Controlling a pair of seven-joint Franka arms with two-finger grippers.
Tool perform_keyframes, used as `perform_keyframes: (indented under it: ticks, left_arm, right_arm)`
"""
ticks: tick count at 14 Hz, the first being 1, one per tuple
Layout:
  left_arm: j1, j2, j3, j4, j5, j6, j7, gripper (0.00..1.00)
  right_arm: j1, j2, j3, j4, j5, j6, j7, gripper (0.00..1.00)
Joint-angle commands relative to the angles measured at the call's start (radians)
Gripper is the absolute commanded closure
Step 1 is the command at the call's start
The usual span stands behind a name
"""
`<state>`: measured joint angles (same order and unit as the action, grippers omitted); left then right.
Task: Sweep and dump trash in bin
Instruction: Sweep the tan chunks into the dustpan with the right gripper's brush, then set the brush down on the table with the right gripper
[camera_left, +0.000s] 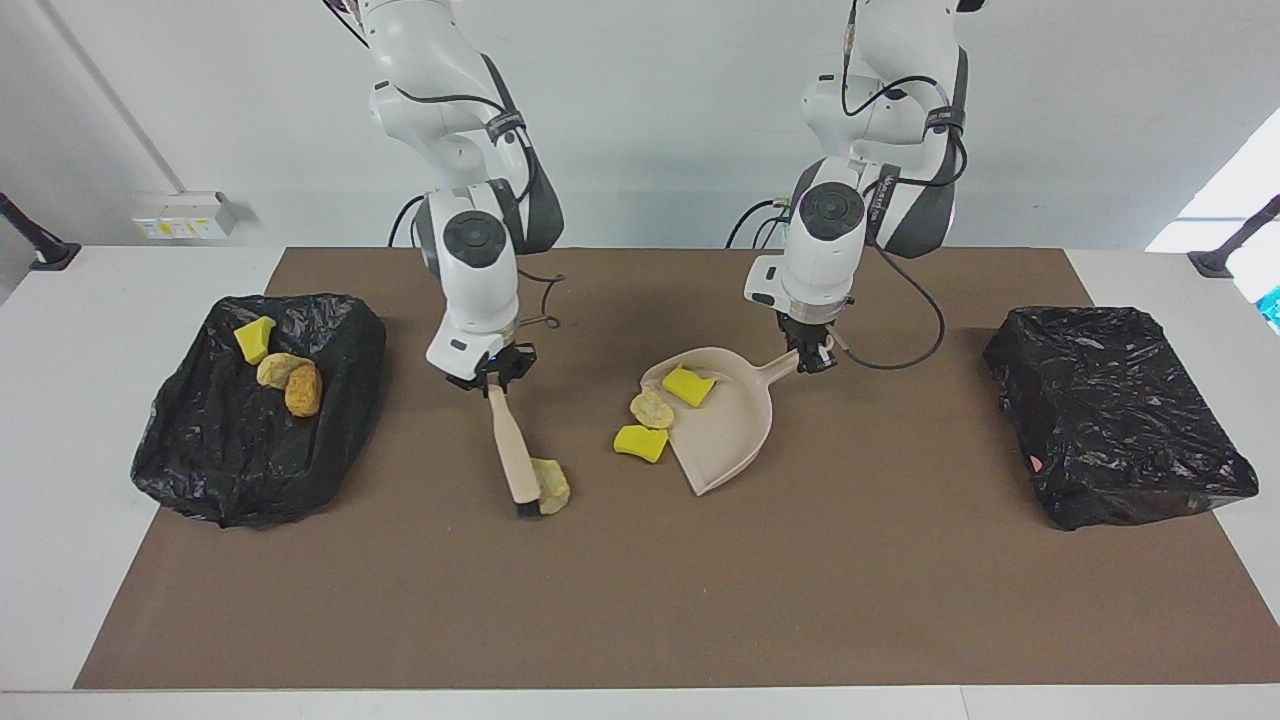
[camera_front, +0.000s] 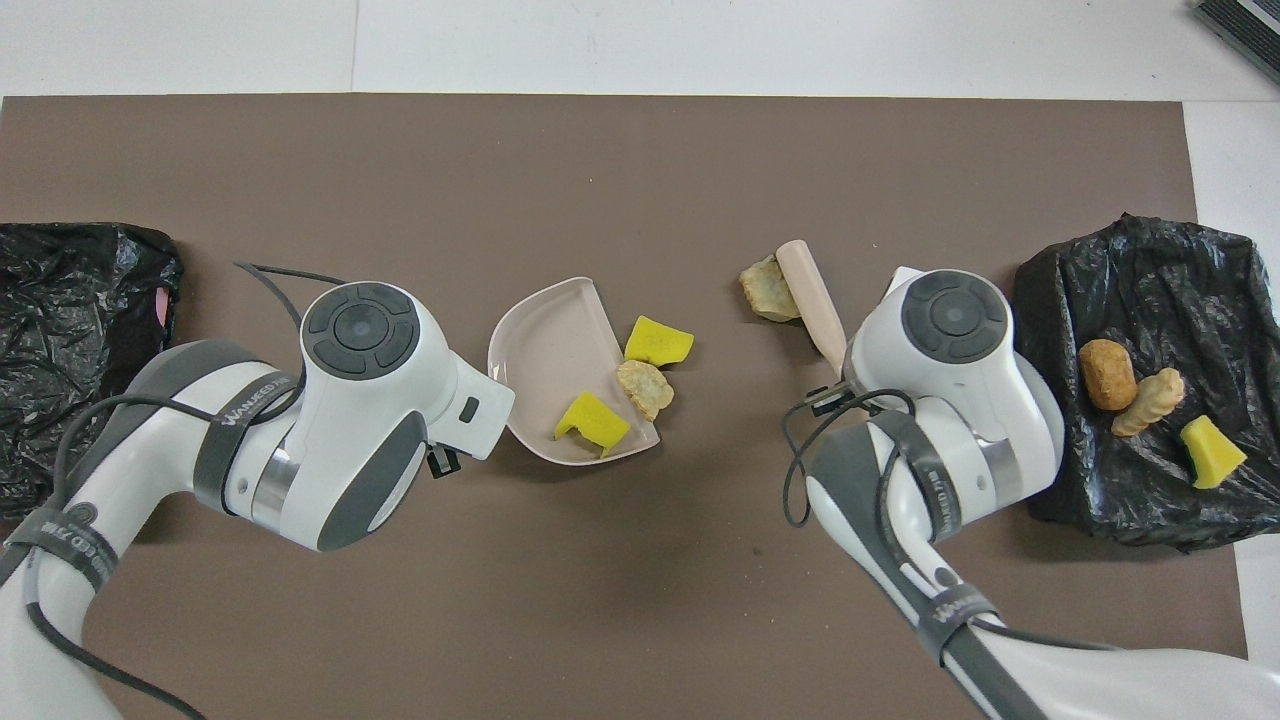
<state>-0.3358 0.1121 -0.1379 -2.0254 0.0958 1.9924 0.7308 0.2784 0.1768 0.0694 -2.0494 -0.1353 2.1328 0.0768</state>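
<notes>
The right gripper (camera_left: 491, 378) is clamped on the top of the brush (camera_left: 517, 456) handle, and the brush slants down from it to the mat, its dark bristles touching a beige lump of trash (camera_left: 550, 485) that lies just below the gripper on the side toward the left arm. Toward the right arm's end of the table from this gripper sits a black-lined bin (camera_left: 200, 470) with three pieces in it: a yellow wedge (camera_left: 254, 339), a tan chunk (camera_left: 277, 369) and an orange chunk (camera_left: 303, 389), the last two touching. The left gripper (camera_left: 817, 355) is closed on the tip of the dustpan (camera_left: 730, 430) handle, the pan resting on the mat with its mouth turned toward the brush. One yellow sponge (camera_left: 690, 385) lies inside the pan, a crumbly beige piece (camera_left: 652, 408) sits at its lip, and another yellow sponge (camera_left: 641, 441) lies on the mat just outside the mouth. Well apart from the left gripper, at the left arm's end of the table, sits a second black-lined bin (camera_left: 1120, 420).
</notes>
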Motion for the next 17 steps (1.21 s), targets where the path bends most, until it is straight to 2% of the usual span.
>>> perform_keyframes:
  ticks: [1, 3, 7, 11, 13, 17]
  left_arm:
    - [-0.002, -0.034, 0.003, -0.042, 0.013, 0.031, 0.001, 1.0]
    - [0.0, -0.034, 0.003, -0.042, 0.013, 0.031, -0.004, 1.0]
    - [0.001, -0.035, 0.003, -0.047, 0.013, 0.031, -0.01, 1.0]
    - [0.014, -0.038, 0.003, -0.061, -0.004, 0.06, -0.045, 1.0]
    - [0.018, -0.038, 0.003, -0.064, -0.005, 0.078, -0.065, 1.0]
    - [0.023, -0.032, 0.004, -0.055, -0.028, 0.085, -0.123, 1.0]
  right_arm:
    - [0.085, 0.016, 0.001, 0.008, 0.061, 0.025, 0.067, 1.0]
    - [0.14, 0.033, 0.003, 0.006, 0.117, 0.068, 0.09, 1.0]
    - [0.229, 0.029, 0.016, 0.008, 0.308, 0.093, 0.081, 1.0]
    - [0.236, 0.018, 0.046, 0.009, 0.41, 0.09, 0.023, 1.0]
    - [0.214, -0.008, 0.038, 0.011, 0.405, 0.059, 0.014, 1.0]
    - [0.073, -0.074, 0.03, 0.009, 0.387, -0.046, -0.035, 1.0]
